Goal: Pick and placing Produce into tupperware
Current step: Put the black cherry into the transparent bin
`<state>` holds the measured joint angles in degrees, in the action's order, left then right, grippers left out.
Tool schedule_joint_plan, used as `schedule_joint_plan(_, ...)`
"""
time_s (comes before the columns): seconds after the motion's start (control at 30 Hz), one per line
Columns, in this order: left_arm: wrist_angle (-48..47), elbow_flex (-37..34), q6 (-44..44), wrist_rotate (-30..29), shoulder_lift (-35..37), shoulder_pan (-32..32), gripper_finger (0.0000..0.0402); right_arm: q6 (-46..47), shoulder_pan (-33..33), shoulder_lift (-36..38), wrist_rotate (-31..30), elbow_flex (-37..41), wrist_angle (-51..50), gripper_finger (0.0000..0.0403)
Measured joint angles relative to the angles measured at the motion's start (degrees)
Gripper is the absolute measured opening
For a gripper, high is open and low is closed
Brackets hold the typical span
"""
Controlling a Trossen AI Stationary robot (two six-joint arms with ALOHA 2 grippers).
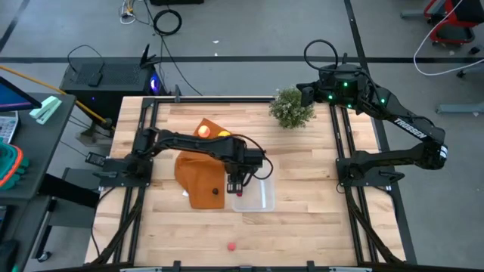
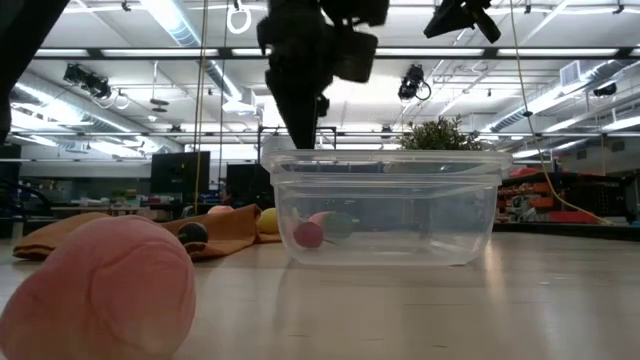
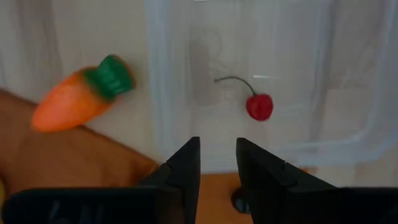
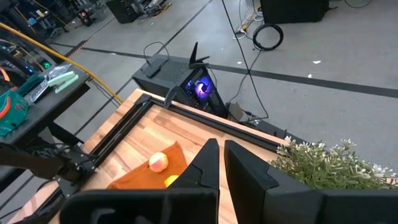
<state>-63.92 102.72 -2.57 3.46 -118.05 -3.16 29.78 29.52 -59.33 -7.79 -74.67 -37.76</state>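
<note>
- Wooden table (image 1: 302, 227), with a workshop floor around it, carries everything; the tub (image 1: 263, 198) sits near its middle, a little toward the low camera's edge.
- One piece is in the tub: a cherry (image 3: 259, 107) with a thin stem, lying on the clear floor.
- Outside it, the carrot (image 3: 78, 101) lies just beside the tub's wall, at the edge of the cloth (image 1: 198, 177).
- On the cloth, a dark piece (image 1: 215, 191) rests close to the tub. The fruit (image 1: 203, 130) and the lemon (image 1: 223, 134) sit together at the cloth's far end.
- A pink piece (image 1: 231, 245) lies alone by the low camera's edge, well apart from the rest.
- Above the tub's cloth-side rim hangs the left gripper (image 1: 236, 189), its fingers a narrow gap apart with nothing between them.
- Judged from this, the step in hand is fetching the next piece, most likely the carrot or the dark piece.
- To do it well, the gripper should rise clear of the rim before moving sideways, so it does not nudge the light tub.
- It should widen its jaws and come down across the carrot's thick body, not its green top.
- On the cloth, the fingertips should stop short of snagging the fabric.
- At the far right corner, by the plant (image 1: 291, 107), the right gripper (image 1: 306, 94) waits closed and empty.
</note>
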Motion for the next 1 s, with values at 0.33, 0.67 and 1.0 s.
schedule_joint_plan(0.33,-5.2,0.0,-2.8,-0.3,3.3,0.0,0.0111,-1.0,0.0,0.0,0.0,0.0,-1.7,0.0001)
schedule_joint_plan(0.67,-11.1,0.0,-7.5,-0.4,3.5,-0.8,0.0107,-3.1,0.0,0.0,0.1,0.0,-3.2,0.0001)
schedule_joint_plan(1.0,0.3,0.0,-16.3,-13.6,8.3,-5.7,0.0072,-7.7,0.0,0.0,0.5,0.0,-5.4,0.0001)
